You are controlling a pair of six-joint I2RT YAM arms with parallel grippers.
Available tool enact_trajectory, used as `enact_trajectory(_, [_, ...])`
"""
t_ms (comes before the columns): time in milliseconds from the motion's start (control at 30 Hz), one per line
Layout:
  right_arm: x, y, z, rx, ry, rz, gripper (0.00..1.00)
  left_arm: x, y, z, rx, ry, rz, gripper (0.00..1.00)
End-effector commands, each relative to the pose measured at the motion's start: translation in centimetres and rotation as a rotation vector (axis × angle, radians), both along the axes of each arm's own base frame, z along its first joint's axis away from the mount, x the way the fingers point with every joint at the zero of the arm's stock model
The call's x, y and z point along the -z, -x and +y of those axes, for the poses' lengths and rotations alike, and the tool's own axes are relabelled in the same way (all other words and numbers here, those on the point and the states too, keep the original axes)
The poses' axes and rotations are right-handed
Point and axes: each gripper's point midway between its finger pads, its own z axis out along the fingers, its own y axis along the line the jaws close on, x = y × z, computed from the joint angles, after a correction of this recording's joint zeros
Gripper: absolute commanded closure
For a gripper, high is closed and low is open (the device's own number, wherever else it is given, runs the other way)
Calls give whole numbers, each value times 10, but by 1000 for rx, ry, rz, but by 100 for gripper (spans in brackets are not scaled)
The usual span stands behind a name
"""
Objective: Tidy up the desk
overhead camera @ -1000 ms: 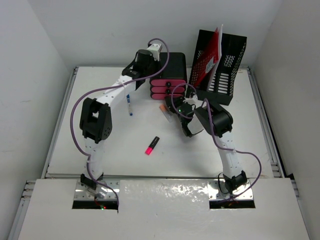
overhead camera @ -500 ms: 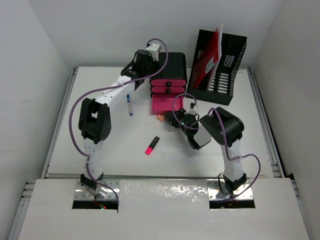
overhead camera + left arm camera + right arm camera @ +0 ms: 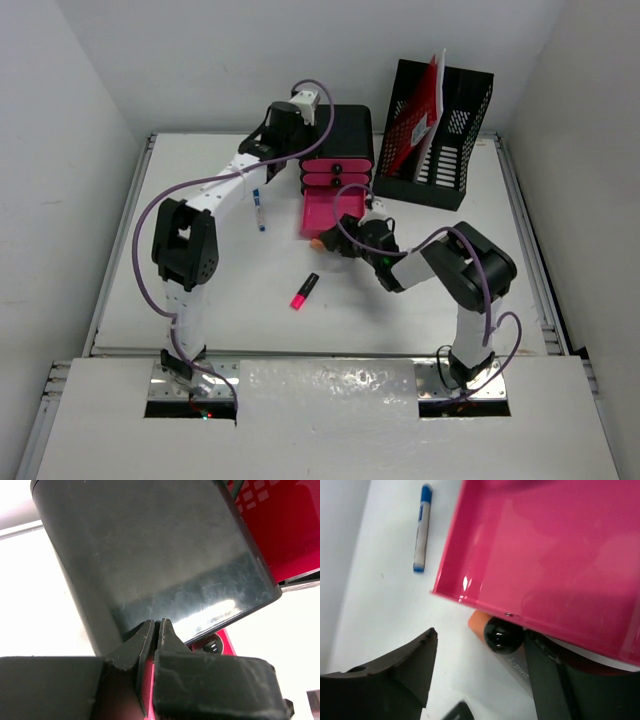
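The white desk (image 3: 200, 300) holds a black drawer unit (image 3: 345, 128) with pink drawers. Its bottom pink drawer (image 3: 322, 212) is pulled out and looks empty in the right wrist view (image 3: 555, 560). My right gripper (image 3: 347, 238) is open at the drawer's front, its jaws either side of the black knob (image 3: 503, 634) without gripping it (image 3: 482, 637). An orange-capped marker (image 3: 479, 621) lies under the drawer's front edge. My left gripper (image 3: 157, 626) is shut on nothing, its tips against the unit's black top (image 3: 150, 555); from above it sits at the unit's front left corner.
A pink highlighter (image 3: 304, 290) lies in the middle of the desk. A blue-and-white pen (image 3: 258, 208) lies left of the open drawer (image 3: 421, 527). A black mesh file holder (image 3: 447, 135) with a red folder (image 3: 412, 115) stands at the back right.
The right gripper drew the bottom drawer out toward the near edge, then opened off its knob. The right arm's elbow swung right. The left arm stayed on the unit.
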Motion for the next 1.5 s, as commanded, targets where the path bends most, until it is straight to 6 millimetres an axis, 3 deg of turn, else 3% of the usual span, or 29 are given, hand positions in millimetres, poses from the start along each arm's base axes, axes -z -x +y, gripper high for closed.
enact_trajectory(0, [-18,11,15,-206,176,-96,32,4,10,17,-23,-38,42,100])
enact_trajectory(67, [-24,12,14,-266,254,-151,28,-2,10,16,-19,-31,33,100])
enact_trajectory(133, [-16,17,9,-334,361,-158,26,-12,10,16,-17,-23,18,100])
enact_trajectory(200, [-18,16,11,-405,426,-185,26,-22,12,16,-15,-11,5,77])
enact_trajectory(267, [-17,18,10,-445,462,-197,26,-26,14,16,-11,-6,-1,68])
enact_trajectory(333, [-12,21,9,-484,498,-204,26,-32,18,18,-13,-3,-6,51])
enact_trajectory(467, [1,27,10,-529,509,-188,26,-37,29,26,-31,-13,-14,40])
enact_trajectory(633, [15,41,13,-547,460,-126,28,-37,39,34,-48,-19,-16,39])
enact_trajectory(867, [33,74,1,-567,446,-58,31,-34,49,41,-67,-16,-14,39])
enact_trajectory(1000, [37,80,-6,-576,489,-63,34,-30,52,43,-74,-15,-7,39])
enact_trajectory(1033, [41,82,-10,-576,509,-45,37,-29,53,43,-75,-15,-5,39])
enact_trajectory(1067, [43,84,-12,-596,523,-27,48,-29,54,43,-75,-13,-4,40])
enact_trajectory(1167, [44,89,-10,-627,524,-5,65,-32,56,44,-77,-5,-12,43])
enact_trajectory(1400, [40,96,-20,-630,575,9,66,-34,61,47,-84,-2,-19,44])
enact_trajectory(1467, [40,98,-25,-641,615,11,79,-36,61,47,-80,1,-21,48])
